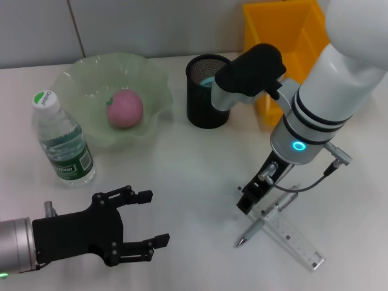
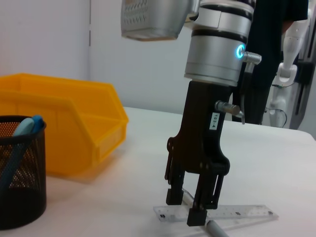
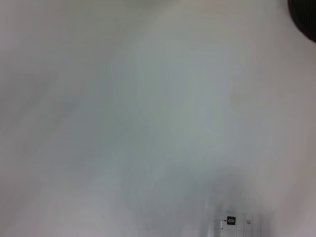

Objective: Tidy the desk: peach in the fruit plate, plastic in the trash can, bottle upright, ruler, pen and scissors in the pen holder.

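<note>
- Peach (image 1: 125,108) sits in the fruit plate (image 1: 79,79) and the bottle (image 1: 62,143) stands up, both far from the right gripper (image 1: 250,202)
- Pen holder (image 1: 207,91) has a blue thing inside; I cannot tell what
- Pen (image 1: 257,230) and ruler (image 1: 292,236) lie crossed on the desk, not put away yet
- Left wrist view shows the right gripper's fingers (image 2: 196,216) spread apart, down on the ruler (image 2: 237,212)
- Left gripper (image 1: 143,219) waits near the bottle, wide open, holding nothing

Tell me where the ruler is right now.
In the head view, the ruler lies flat on the table's right side, crossed with the pen, directly beneath the right gripper.
</note>
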Action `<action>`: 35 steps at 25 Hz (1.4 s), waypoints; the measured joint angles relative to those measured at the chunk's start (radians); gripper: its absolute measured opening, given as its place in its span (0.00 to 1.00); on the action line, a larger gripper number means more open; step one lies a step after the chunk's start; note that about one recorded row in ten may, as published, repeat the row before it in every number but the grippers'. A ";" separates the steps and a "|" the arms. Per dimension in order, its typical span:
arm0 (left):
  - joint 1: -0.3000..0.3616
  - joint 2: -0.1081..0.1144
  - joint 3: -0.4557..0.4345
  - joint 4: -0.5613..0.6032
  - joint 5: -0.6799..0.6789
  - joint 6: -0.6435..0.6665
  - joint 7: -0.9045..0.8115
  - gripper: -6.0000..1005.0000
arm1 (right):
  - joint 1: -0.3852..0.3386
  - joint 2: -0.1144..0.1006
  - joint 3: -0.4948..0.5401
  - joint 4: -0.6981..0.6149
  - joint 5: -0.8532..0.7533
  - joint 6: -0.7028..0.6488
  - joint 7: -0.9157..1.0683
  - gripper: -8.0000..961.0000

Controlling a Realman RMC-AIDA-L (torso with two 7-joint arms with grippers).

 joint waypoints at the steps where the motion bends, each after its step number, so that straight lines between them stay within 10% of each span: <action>1: 0.000 0.000 -0.001 0.000 0.000 0.003 0.000 0.85 | 0.000 0.000 0.000 0.003 0.000 0.000 0.000 0.68; 12: 0.004 0.001 -0.002 0.002 -0.003 0.012 0.000 0.85 | 0.001 0.000 0.000 0.021 0.012 0.007 -0.002 0.47; 35: 0.004 0.002 -0.023 0.003 0.000 0.020 0.000 0.85 | 0.004 0.000 -0.012 0.020 0.013 0.020 -0.007 0.40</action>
